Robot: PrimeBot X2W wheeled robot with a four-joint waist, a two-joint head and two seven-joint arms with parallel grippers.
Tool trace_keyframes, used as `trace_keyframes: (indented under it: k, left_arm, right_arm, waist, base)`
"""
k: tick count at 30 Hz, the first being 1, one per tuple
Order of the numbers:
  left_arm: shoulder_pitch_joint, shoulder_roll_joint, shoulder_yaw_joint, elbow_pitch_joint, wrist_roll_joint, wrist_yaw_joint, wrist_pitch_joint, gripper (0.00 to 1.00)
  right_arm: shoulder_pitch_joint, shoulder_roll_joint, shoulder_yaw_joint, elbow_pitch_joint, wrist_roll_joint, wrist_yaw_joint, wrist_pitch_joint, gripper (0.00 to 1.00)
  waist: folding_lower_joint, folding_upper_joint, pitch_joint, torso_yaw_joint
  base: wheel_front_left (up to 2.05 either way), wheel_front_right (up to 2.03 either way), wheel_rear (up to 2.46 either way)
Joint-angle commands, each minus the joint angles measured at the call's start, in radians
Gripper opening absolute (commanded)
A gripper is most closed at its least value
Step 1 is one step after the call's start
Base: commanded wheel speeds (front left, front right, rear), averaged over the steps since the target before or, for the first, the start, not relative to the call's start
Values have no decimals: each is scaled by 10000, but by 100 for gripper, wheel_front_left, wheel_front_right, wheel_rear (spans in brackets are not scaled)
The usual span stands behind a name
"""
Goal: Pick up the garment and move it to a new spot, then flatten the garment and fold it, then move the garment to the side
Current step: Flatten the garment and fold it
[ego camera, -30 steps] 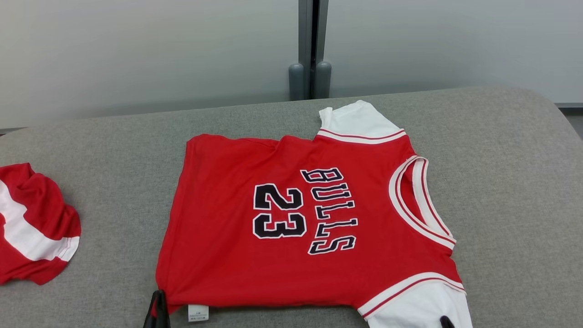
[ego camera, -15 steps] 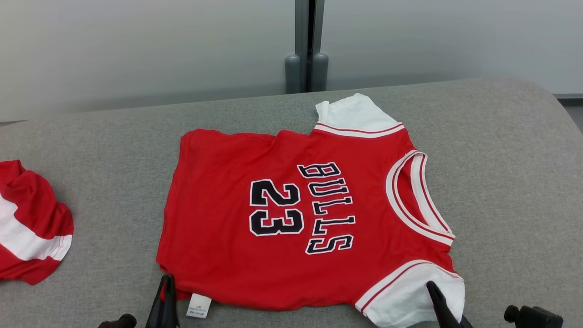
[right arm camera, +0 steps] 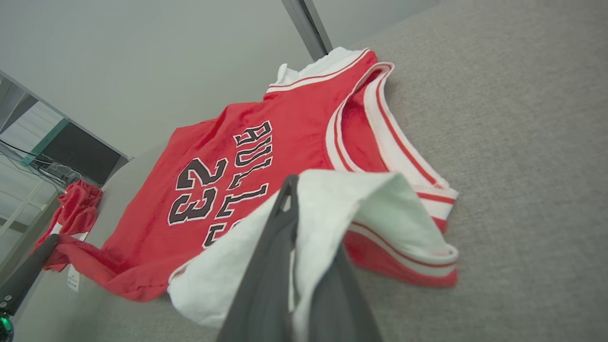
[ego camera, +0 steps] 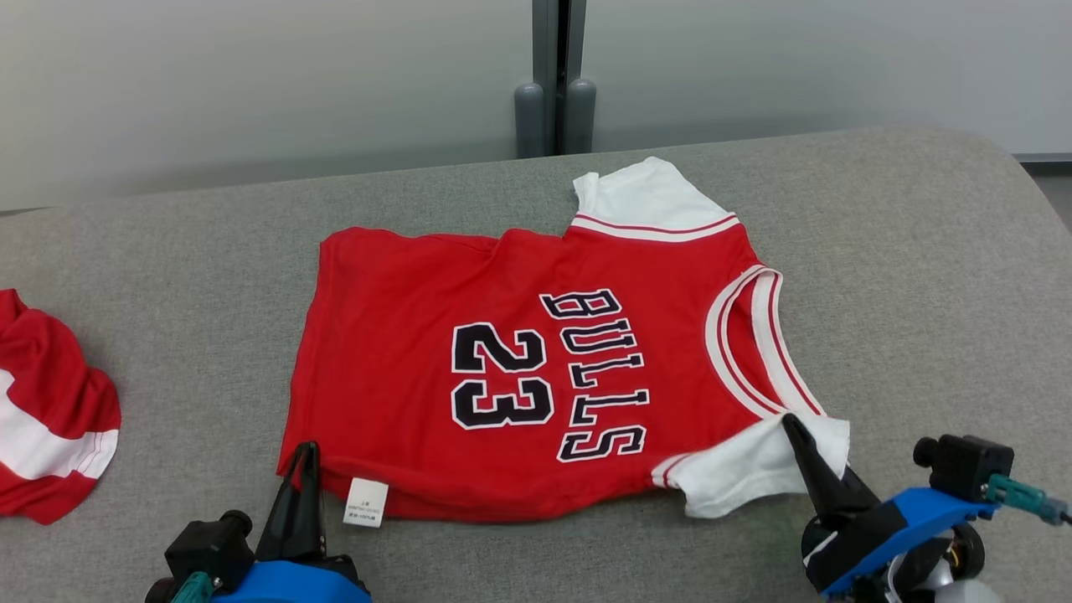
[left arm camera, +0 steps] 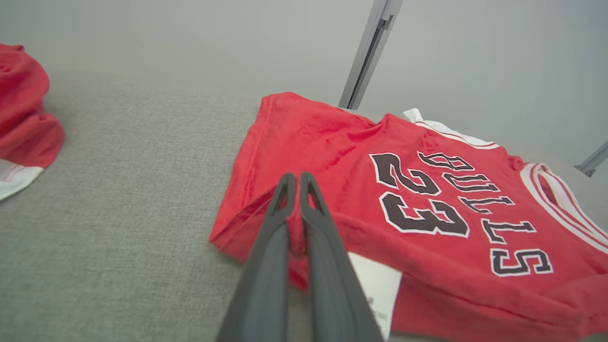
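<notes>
Where the jersey lies: the red jersey is spread print-up on the grey padded surface, reaching away from both sets of fingertips, with its near edge lifted a little at the two held points.
left gripper: pressed closed, with a fold of the red hem corner nipped between its fingers; the white care label hangs just to its right.
right gripper: closed on the near white sleeve, whose cloth drapes over and around its fingers.
weight: judged very light, so neither arm should feel any real load.
stiffness: soft and limp; it sags between the two grips and keeps no shape of its own.
slip: the thin, smooth-looking knit could creep out of a shallow pinch under a sharp pull.
layers: I cannot tell whether each pinch has caught both front and back.
where to hold: the hem corner and the sleeve on one side, as now, so the edge between the hands stays taut and the body trails flat beyond the fingertips.
risk: uneven lifting would bunch the cloth ahead of the grippers.
nearby: a second red garment lies well off to the left gripper's left.
</notes>
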Motion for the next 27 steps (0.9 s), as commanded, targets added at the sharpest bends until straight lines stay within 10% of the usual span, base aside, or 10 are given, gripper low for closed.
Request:
trace_keyframes:
  k: [1, 13, 14, 15, 16, 17, 27]
  left_arm:
    - [-256, 99, -38, 96, 45, -16, 28, 0]
    - [-1131, 312, -208, 773, 171, -119, 122, 0]
    - [-1220, 326, -220, 842, 189, -128, 119, 0]
    - [-1293, 332, -231, 909, 193, -132, 113, 0]
    - [-1370, 352, -234, 963, 231, -102, 91, 40]
    - [-1427, 353, -235, 1009, 229, -85, 63, 100]
    - [-1134, 290, 66, 1040, 202, 38, -140, 100]
  right_arm:
    - [-543, -154, 38, 337, -49, 1, 55, 0]
    - [-2762, -537, 724, 2761, 152, 1, -347, 0]
    - [-2891, -556, 818, 2898, 141, 1, -457, 15]
    - [-3004, -574, 925, 3021, 139, 1, -557, 98]
    - [-3073, -600, 1019, 3142, 161, 1, -665, 100]
    - [-3131, -649, 1094, 3216, 154, 1, -815, 100]
    - [-2628, -1208, 1311, 3460, 157, 1, -2179, 100]
  waist:
    - [-2, 0, 27, -25]
    - [-2, 0, 344, -9]
    - [-2, 0, 361, 1]
    - [-2, 0, 373, 10]
    - [-2, 0, 385, 12]
    - [-2, 0, 394, 12]
    - [-2, 0, 153, -27]
  base:
    - [0, 0, 0]
    - [0, 0, 0]
    - [0, 0, 0]
    - [0, 0, 0]
    - [0, 0, 0]
    - [0, 0, 0]
    - [0, 0, 0]
